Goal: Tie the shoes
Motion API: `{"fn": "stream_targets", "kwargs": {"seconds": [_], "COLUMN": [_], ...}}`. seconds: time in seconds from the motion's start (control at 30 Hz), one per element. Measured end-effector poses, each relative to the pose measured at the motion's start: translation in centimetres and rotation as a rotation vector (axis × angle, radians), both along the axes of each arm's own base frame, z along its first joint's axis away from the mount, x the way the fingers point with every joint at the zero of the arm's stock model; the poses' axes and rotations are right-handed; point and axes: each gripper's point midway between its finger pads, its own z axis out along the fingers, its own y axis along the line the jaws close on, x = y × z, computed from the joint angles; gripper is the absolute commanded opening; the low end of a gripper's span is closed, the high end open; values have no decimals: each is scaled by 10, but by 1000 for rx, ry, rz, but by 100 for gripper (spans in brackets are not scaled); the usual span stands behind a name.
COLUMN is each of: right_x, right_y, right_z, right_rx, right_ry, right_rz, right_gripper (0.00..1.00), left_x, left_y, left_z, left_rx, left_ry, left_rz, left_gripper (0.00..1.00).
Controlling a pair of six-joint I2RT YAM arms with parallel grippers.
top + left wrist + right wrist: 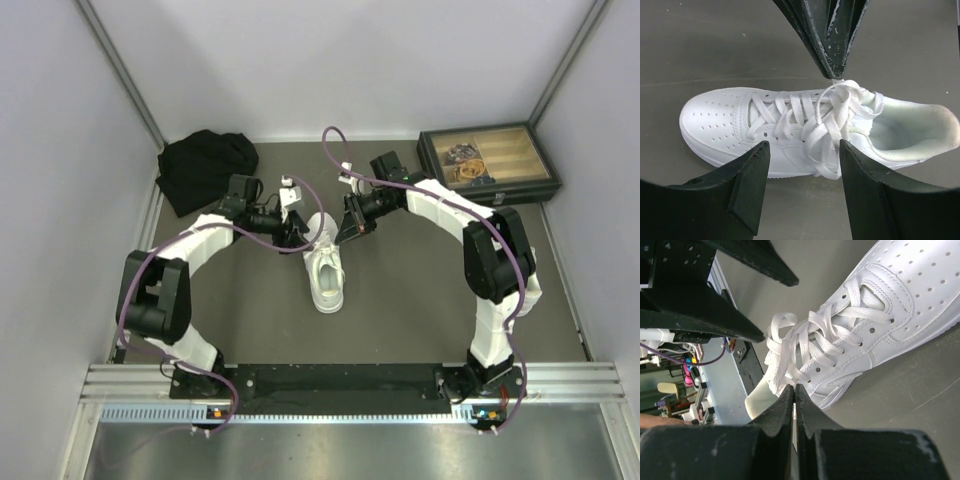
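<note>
Currently left gripper (802, 145) is spread wide and empty, the all-white low-top sneaker (327, 275) just beyond the gap between its jaws; right gripper (794, 388) is pinched closed on the flat white laces (836, 95) at its tips.

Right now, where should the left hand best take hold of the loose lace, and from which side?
Pinch the lace loop draped over the sneaker's near side. It lies flat and free inside the open left hand, so probably come straight in from that side, across the strand. The right hand is shut on the lace at the top.
</note>
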Motion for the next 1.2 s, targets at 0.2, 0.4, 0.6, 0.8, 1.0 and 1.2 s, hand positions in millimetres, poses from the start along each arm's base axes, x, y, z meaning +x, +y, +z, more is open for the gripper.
{"fn": "stream_targets", "kwargs": {"seconds": [0.2, 0.4, 0.6, 0.8, 1.0, 1.2], "right_x": [0, 0, 0, 0, 1, -1], "right_y": [0, 0, 0, 0, -3, -11], "right_z": [0, 0, 0, 0, -1, 4], "right_rx": [-1, -1, -1, -2, -6, -20], "right_ry": [-1, -2, -2, -1, -7, -23], "right_rz": [0, 0, 1, 2, 2, 1], "right_gripper": [0, 0, 0, 0, 0, 0], "left_x": [4, -9, -15, -17, -18, -23], "left_y": [-2, -3, -8, -13, -12, -8], "left_z": [-11, -17, -15, -14, -16, -19], "left_rx": [27, 33, 26, 32, 46, 71], "left_ry": [-11, 14, 25, 31, 40, 49], "left_rz": [-85, -134, -157, -161, -155, -160], "left_gripper": [61, 62, 59, 24, 10, 5]}}
